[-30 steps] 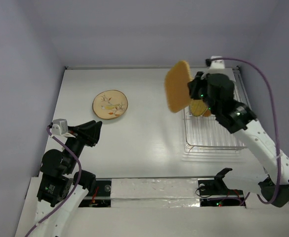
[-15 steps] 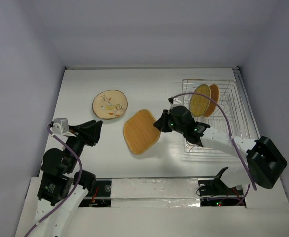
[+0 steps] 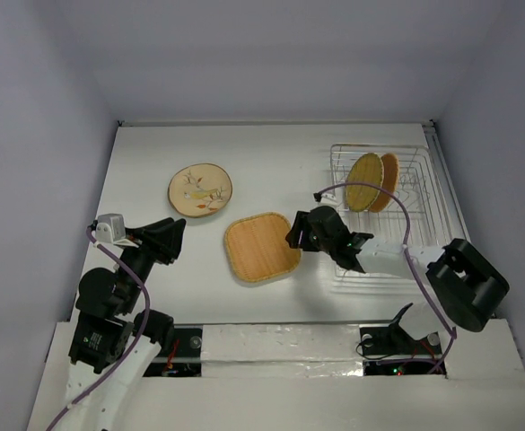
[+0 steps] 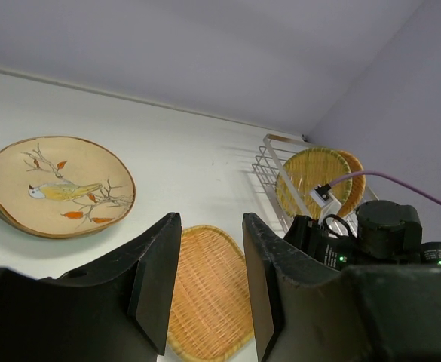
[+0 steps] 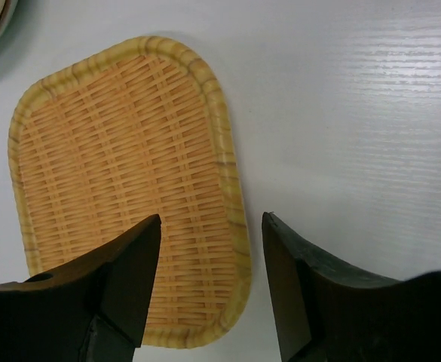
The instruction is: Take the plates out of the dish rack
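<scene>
Right jaws: released, spread wide, nothing clasped. In the right wrist view one jaw hangs over the weave of the square plate and the other over bare table, with the plate's long edge between them. Whether either jaw touches the plate cannot be told.

Left jaws: parted by a narrow gap, nothing between them, held above the near-left part of the table (image 3: pixel 154 153) and aimed toward the plates.

Right arm (image 3: pixel 325 235): stretched low across the table from the near right, its wrist just beside the square plate's right edge.

Left arm (image 3: pixel 109 296): folded at the near-left corner, well apart from every plate.

Tan woven rounded-square plate (image 3: pixel 262 248): flat on the table, face up, near the middle, between the cream plate and the dish rack.

Cream round plate (image 3: pixel 200 189): painted with a bird on a branch, flat on the table, left of centre and farther back than the square plate. The two do not touch.

Dish rack (image 3: pixel 424 224): silver wire, at the right side of the table.

Round woven yellow plate (image 3: pixel 364 181) and round woven orange plate (image 3: pixel 389 180): both on edge in the far end of the rack, side by side, the yellow one nearer the table's middle.
</scene>
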`<state>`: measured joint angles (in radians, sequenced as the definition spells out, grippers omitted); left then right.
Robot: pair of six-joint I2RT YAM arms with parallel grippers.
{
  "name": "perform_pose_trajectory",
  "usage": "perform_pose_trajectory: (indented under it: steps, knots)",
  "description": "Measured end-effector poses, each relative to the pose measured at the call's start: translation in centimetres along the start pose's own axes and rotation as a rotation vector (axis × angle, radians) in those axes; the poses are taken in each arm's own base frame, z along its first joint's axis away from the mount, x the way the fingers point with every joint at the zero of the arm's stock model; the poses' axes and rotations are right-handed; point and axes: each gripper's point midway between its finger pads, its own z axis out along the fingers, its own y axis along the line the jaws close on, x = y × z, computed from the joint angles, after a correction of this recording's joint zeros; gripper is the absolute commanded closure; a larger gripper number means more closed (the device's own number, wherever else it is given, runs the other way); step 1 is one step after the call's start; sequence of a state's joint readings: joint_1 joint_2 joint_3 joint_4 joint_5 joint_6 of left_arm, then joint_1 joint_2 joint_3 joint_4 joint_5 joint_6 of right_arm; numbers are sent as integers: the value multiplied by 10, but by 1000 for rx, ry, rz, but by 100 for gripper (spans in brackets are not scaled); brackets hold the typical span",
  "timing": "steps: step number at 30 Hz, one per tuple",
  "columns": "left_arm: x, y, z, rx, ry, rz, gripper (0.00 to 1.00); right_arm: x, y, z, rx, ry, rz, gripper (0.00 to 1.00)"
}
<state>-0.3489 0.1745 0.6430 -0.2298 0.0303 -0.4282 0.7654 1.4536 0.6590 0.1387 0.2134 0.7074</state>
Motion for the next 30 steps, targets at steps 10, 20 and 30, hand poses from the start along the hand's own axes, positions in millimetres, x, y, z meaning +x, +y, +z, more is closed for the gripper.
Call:
perform_pose_trajectory:
  steps: [10, 20, 30]
  knots:
    - [0, 0, 0, 2, 2, 1, 65, -97, 38, -61, -41, -218, -67, 100]
    - [1, -1, 0, 6, 4, 2, 75, -237, -89, -146, 392, -568, 30, 41]
    - [1, -1, 0, 6, 4, 2, 73, -226, -148, -98, 554, -399, -9, 47]
